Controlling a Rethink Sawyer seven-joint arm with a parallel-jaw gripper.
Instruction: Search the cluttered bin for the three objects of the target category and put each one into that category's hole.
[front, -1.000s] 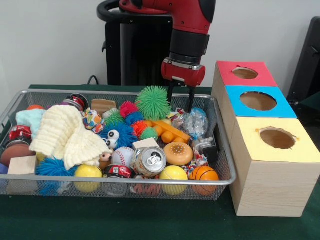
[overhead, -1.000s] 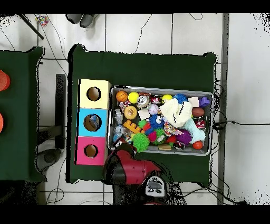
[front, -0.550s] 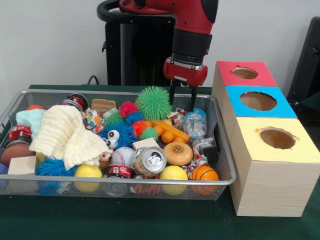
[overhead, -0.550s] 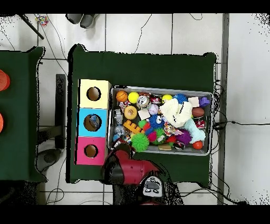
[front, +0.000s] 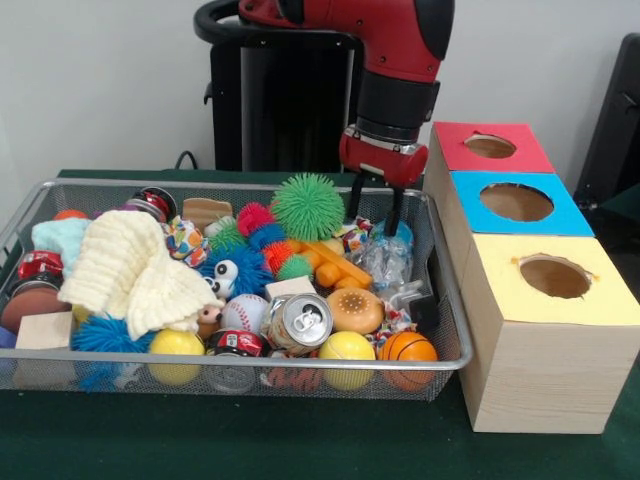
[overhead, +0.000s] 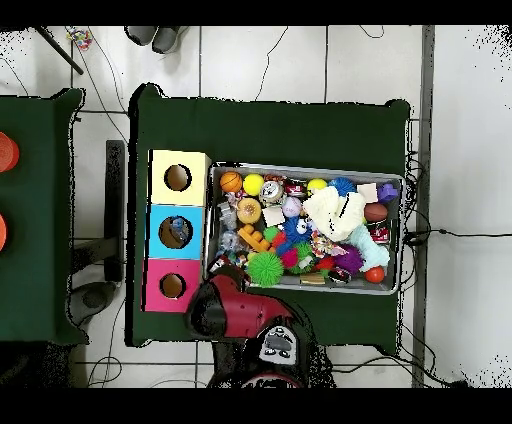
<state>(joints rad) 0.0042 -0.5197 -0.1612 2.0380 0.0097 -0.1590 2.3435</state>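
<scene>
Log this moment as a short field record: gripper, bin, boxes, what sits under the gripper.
gripper: open, fingers pointing down, empty, over the bin's box-side far corner
bin: wire mesh basket, crowded with balls, cans, spiky toys and a cream knitted cloth
below gripper: clear crinkled plastic bag, beside the green spiky ball
boxes: red box, blue box, yellow box, each with one round hole on top

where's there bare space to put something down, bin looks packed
Bare green cloth runs in front of the wire bin and the yellow box, and in the overhead view beyond the bin's far wall. The bin is crowded throughout; the gripper hangs open over its box-side corner.
</scene>
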